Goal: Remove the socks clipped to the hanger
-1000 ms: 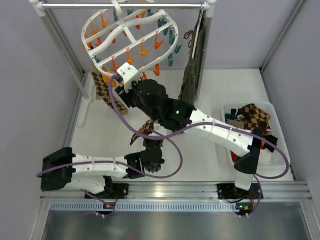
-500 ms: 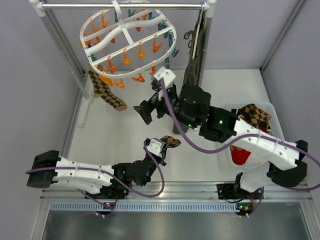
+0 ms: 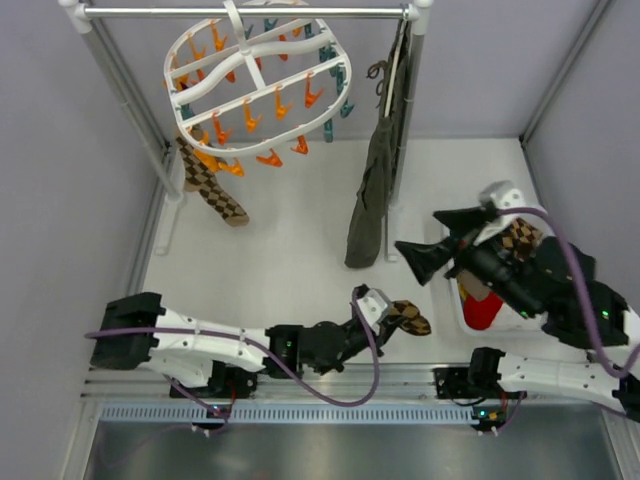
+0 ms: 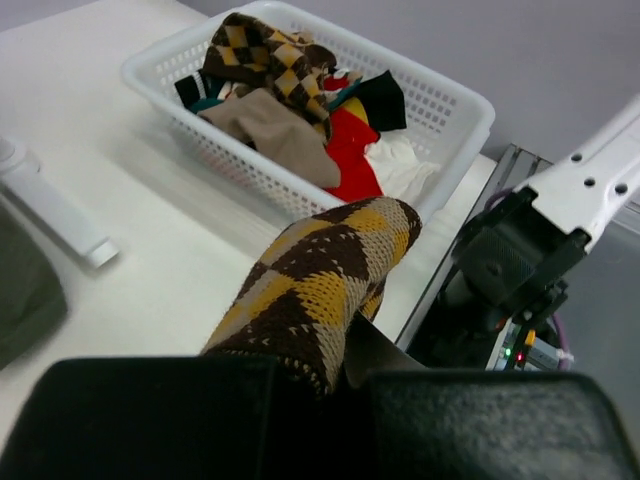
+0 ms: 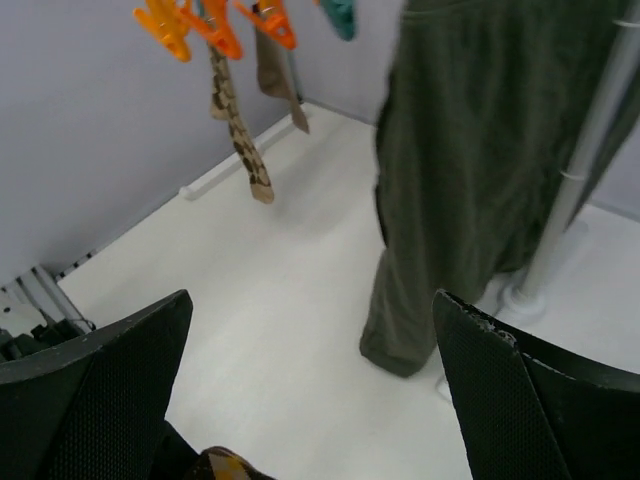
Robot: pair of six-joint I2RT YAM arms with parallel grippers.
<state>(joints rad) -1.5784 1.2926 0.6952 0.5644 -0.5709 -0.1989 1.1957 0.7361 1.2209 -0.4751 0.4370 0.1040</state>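
The white oval hanger [image 3: 255, 85] hangs from the rail with orange and teal clips dangling. One argyle sock [image 3: 212, 185] is still clipped at its left side; the right wrist view shows that sock [image 5: 242, 145] with a tan one [image 5: 272, 70] beside it. My left gripper [image 3: 378, 308] is well above the table near its front edge, shut on another argyle sock [image 4: 320, 280] whose toe sticks out towards the basket. My right gripper [image 3: 425, 258] is raised at the basket's left side, open with nothing between its fingers [image 5: 130, 370].
A white basket [image 4: 470, 105] with argyle, tan, red and white clothes stands at the right [image 3: 456, 295]. A long olive-grey garment [image 3: 372, 200] hangs from the rack's right post [image 5: 585, 160]. The metal rail [image 3: 250, 12] spans the back.
My right gripper pulled away from under the hanger to the right beside the basket and opened wide. My left gripper carried the argyle sock rightwards along the front edge. The hanger swung back.
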